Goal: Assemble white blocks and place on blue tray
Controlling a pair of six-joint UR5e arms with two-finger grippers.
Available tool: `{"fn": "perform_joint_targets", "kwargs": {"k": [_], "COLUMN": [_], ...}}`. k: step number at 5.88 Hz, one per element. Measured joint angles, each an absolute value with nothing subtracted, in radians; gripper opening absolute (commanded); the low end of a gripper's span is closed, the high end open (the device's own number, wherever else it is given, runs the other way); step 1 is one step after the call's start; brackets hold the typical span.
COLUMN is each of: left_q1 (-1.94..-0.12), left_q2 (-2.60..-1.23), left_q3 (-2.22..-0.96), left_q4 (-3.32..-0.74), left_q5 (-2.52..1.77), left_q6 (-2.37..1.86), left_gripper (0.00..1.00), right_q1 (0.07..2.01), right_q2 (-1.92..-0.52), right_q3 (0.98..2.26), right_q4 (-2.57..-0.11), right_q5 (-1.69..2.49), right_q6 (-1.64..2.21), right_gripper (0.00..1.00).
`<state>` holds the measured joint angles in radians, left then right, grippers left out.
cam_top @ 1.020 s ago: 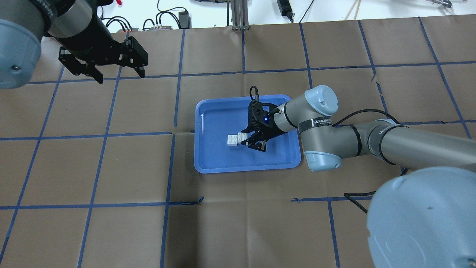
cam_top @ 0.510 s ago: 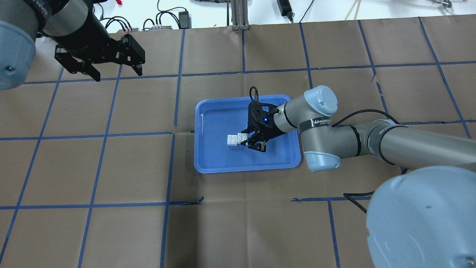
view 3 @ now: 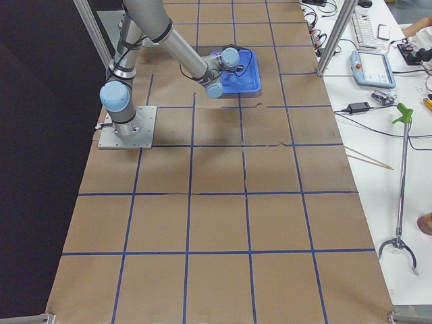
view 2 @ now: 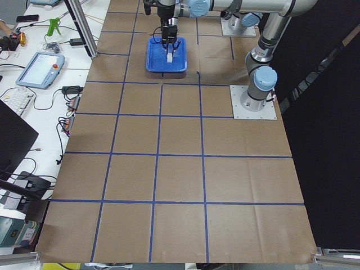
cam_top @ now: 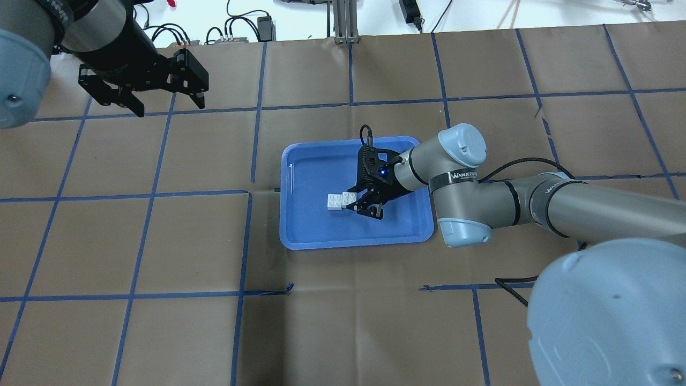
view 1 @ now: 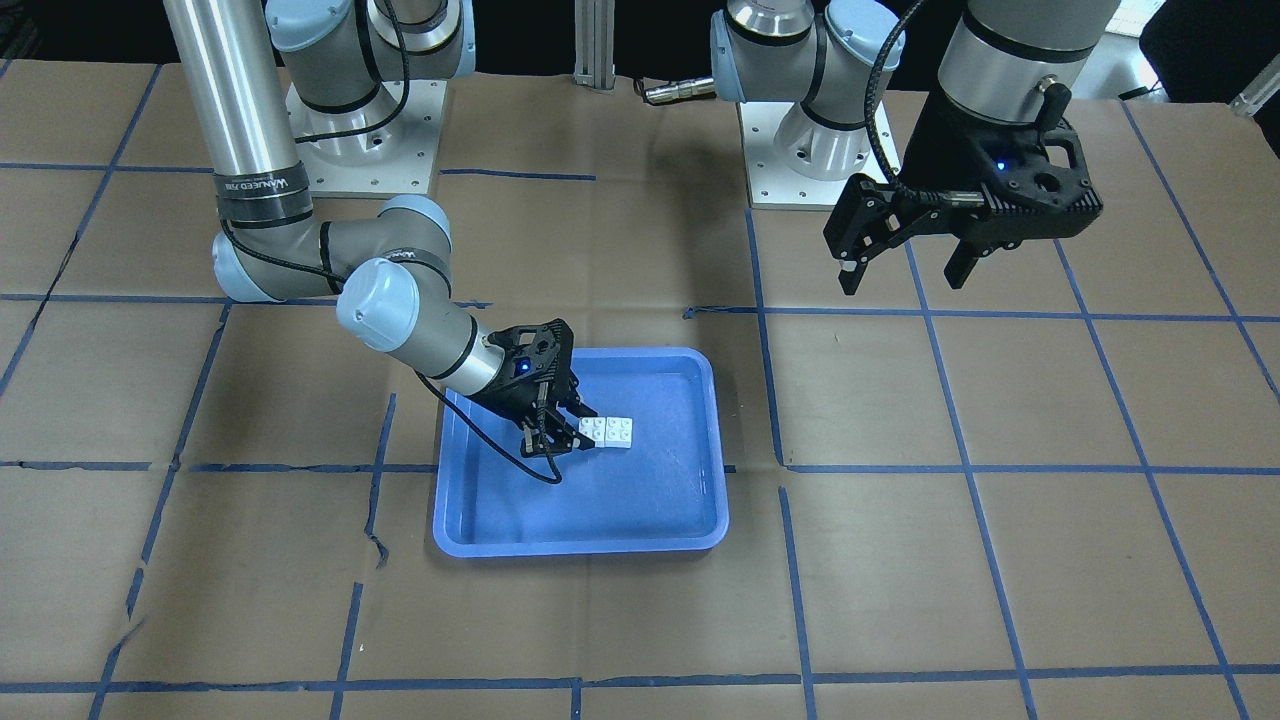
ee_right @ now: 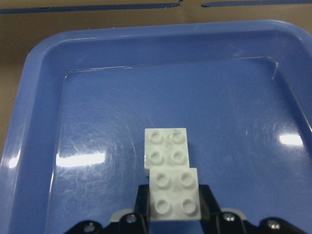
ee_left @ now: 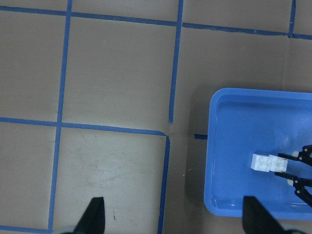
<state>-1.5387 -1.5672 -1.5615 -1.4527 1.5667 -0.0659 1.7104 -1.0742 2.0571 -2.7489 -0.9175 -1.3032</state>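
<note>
Two white blocks (cam_top: 335, 202) lie joined and slightly offset on the floor of the blue tray (cam_top: 353, 244), studs up. They also show in the front view (view 1: 612, 430) and the left wrist view (ee_left: 265, 162). My right gripper (cam_top: 355, 202) is low inside the tray. In the right wrist view its fingers press both sides of the near block (ee_right: 174, 195), and the far block (ee_right: 166, 148) sticks out ahead. My left gripper (cam_top: 169, 107) is open and empty, high above the table's far left, well away from the tray.
The table is covered in brown paper with a grid of blue tape lines (cam_top: 252, 150). The two arm bases (view 1: 820, 150) stand at the robot's side. Cables and small devices (cam_top: 236, 32) lie beyond the table's far edge.
My left arm has barely moved, gripper still open. My right gripper and the white blocks have stayed almost still in the tray.
</note>
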Motion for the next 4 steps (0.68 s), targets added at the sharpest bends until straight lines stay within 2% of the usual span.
{"fn": "perform_joint_targets", "kwargs": {"k": [2, 3, 4], "left_q1": [-1.539, -1.539, -1.539], "left_q2": [-1.564, -1.561, -1.558], "left_q3": [-1.565, -1.566, -1.567], "left_q4": [-1.453, -1.453, -1.454], "left_q5": [1.568, 1.568, 1.569], "left_q6": [-0.066, -0.067, -0.067], "left_gripper": [0.99, 0.99, 0.99], "right_q1": [1.71, 1.71, 1.71], "right_q2": [-1.074, -1.074, -1.076], "right_q3": [2.057, 2.057, 2.056], "right_q4": [-2.749, -2.75, -2.75], "right_q5": [-0.917, -0.918, -0.92], "right_q6": [-1.302, -1.302, -1.301], "right_gripper": [0.49, 0.78, 1.0]}}
